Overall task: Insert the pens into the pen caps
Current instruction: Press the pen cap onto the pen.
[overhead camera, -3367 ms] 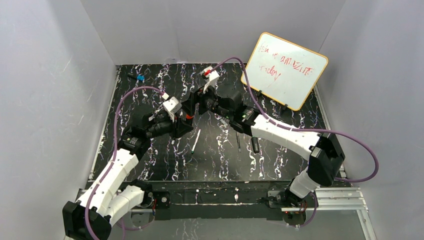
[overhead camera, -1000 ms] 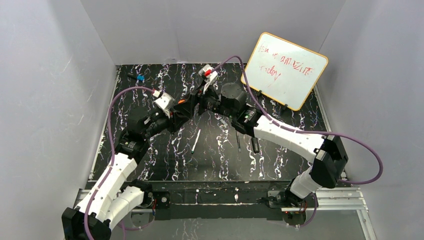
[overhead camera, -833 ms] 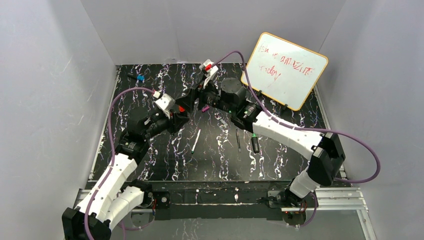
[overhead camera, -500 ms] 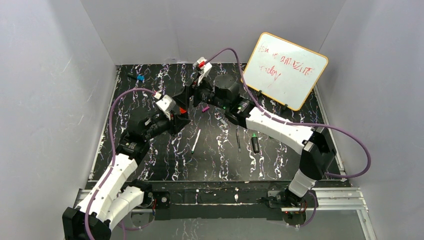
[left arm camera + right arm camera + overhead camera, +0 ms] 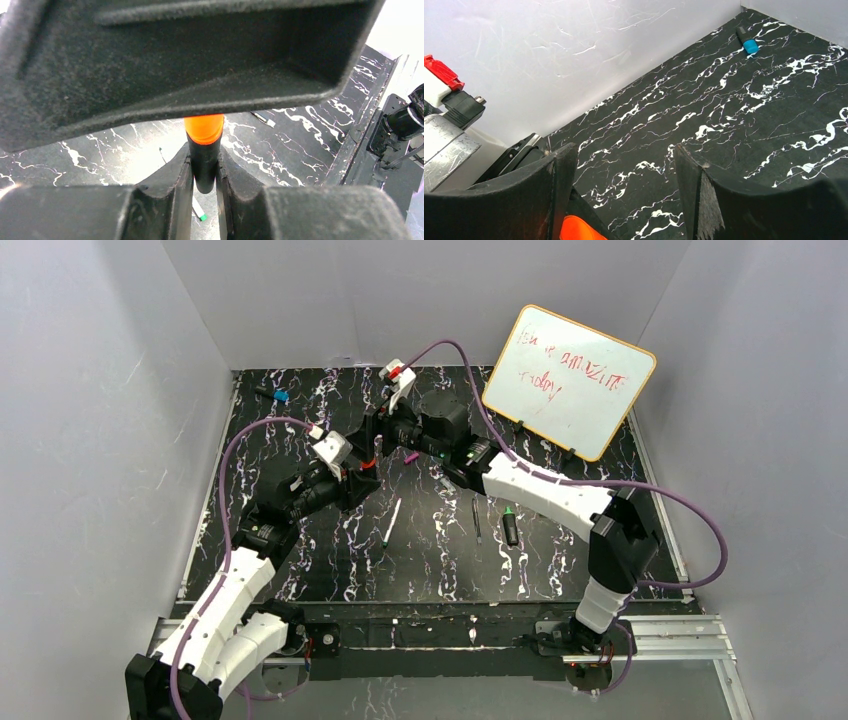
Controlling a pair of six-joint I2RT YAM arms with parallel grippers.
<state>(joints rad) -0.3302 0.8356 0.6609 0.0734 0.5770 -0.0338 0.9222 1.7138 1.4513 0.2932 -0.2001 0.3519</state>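
The left gripper clamps a marker with its orange end out, presumably to steady it beside the open, empty right gripper.

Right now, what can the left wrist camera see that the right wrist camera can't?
Only the left wrist view: the left gripper shut on a black marker, with a white pen lying below it. Only the right wrist view: the right gripper open and holding nothing, and a blue cap far off near the wall. Both: the black marbled table and an orange end. The right view catches just a corner of orange at its bottom edge, probably the same marker's.
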